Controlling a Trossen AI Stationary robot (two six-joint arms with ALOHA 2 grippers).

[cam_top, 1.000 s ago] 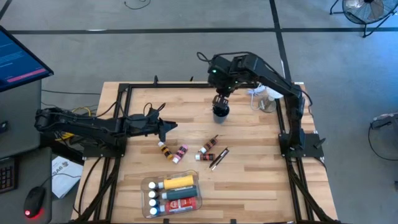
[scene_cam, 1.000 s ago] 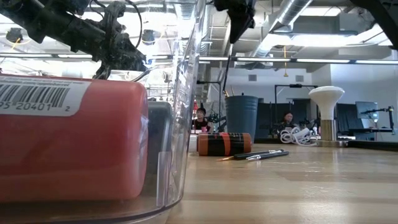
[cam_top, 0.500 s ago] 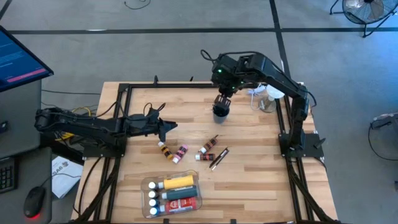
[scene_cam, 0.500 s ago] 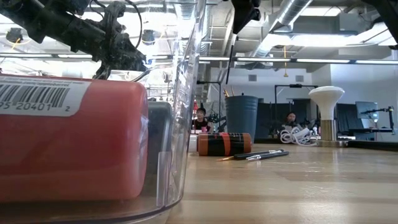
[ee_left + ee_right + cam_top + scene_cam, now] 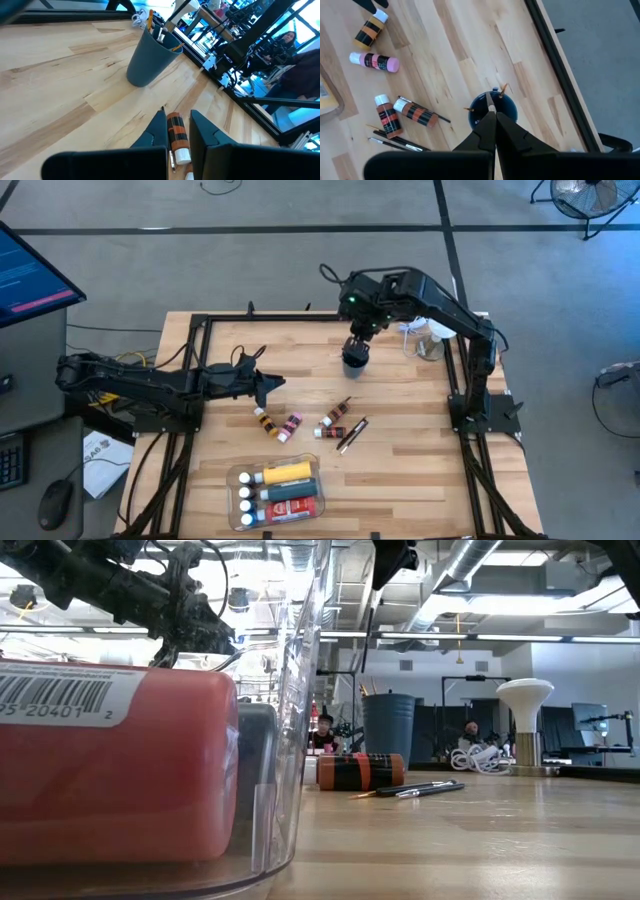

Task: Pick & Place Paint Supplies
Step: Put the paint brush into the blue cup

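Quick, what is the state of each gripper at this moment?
Left gripper: shut, holding nothing, low over the wooden table.
Right gripper: shut on a thin brush, above the dark round cup.

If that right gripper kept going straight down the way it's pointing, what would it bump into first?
Most likely the dark cup with brushes in it: the right gripper hangs right above its open mouth, fingers shut on a thin brush.
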